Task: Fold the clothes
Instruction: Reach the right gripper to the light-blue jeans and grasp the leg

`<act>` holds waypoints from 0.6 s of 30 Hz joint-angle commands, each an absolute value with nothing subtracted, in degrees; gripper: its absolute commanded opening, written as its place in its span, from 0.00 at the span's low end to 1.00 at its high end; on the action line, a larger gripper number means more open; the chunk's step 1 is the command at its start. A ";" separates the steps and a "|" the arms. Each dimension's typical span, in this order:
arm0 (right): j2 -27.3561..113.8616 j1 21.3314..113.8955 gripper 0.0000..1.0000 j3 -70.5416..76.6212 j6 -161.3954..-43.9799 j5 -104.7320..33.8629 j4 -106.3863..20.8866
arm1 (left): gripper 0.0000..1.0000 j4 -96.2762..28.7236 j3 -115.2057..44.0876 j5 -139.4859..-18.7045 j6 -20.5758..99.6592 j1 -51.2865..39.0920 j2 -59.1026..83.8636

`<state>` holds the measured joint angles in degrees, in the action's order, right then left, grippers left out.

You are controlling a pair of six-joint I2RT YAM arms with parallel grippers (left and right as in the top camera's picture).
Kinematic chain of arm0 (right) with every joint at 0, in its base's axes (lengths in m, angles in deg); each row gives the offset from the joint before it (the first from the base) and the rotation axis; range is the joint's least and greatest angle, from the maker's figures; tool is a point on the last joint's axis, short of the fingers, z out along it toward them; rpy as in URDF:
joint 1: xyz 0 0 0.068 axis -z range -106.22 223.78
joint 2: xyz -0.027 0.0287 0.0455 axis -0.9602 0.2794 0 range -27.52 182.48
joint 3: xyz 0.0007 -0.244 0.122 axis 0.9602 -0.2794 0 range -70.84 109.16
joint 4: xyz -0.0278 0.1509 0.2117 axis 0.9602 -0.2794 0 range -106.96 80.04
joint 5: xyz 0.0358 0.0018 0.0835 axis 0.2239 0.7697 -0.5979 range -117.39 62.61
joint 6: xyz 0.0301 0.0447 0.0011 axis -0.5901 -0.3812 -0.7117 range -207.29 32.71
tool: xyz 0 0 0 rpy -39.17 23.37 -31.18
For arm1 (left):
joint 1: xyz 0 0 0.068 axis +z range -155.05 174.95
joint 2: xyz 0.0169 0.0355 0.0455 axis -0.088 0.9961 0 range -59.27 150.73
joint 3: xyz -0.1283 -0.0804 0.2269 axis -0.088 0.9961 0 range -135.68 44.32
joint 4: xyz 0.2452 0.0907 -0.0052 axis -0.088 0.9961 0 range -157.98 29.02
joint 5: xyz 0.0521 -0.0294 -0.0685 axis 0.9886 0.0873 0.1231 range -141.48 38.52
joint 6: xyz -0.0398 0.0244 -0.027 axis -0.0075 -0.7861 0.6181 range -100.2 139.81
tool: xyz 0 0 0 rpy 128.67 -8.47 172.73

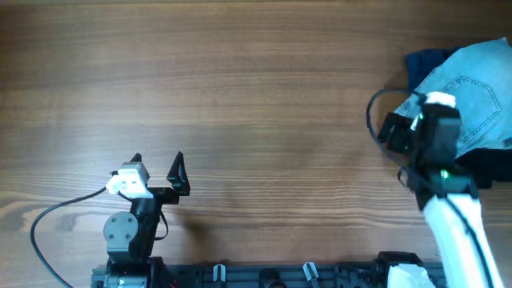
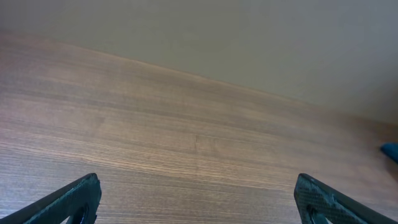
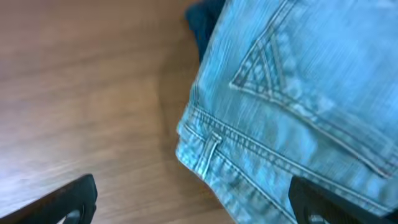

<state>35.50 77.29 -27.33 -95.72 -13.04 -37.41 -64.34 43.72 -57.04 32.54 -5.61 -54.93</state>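
Sitting at the far right of the table (image 1: 240, 80) is the pair of light blue jeans (image 1: 472, 88), bunched in a heap and cut off by the edge of the overhead view, so the full extent can't be seen. A dark blue garment (image 1: 422, 62) pokes out from under the top left of the heap; only a corner shows, and what kind of clothing it is can't be made out.

Close up from the right wrist, the jeans (image 3: 298, 112) fill the right side of the view, with pocket stitching, a waistband seam and a belt loop readable, though slightly blurred. The dark garment (image 3: 202, 25) is just a sliver at the top.

The right gripper (image 3: 193, 199) hangs over the denim's left edge with its fingers (image 3: 68, 199) spread wide and nothing between them. Only the tips enter the view, and whether they touch cloth can't be told. From overhead, the right gripper (image 1: 400, 128) is mostly masked by its own wrist and camera.

Well away at the lower left, the left gripper (image 1: 157, 160) is also spread wide and holding nothing. Its own camera shows the left gripper (image 2: 196, 205) over bare wood, with a speck of blue at the right border. A dark cable (image 1: 56, 212) loops beside that arm.
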 commanded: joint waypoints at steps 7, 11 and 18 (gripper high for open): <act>48.14 75.91 1.00 -24.53 -91.52 -9.06 -41.82 | 1.00 -64.04 43.98 -56.52 32.03 -5.26 -55.12; 54.80 71.27 1.00 -24.53 -91.21 0.90 -42.19 | 1.00 -64.04 43.98 -56.52 32.01 -5.26 -55.12; 62.10 66.88 1.00 -24.53 -87.63 19.68 -42.35 | 1.00 -64.04 43.98 -56.52 32.01 -5.26 -55.12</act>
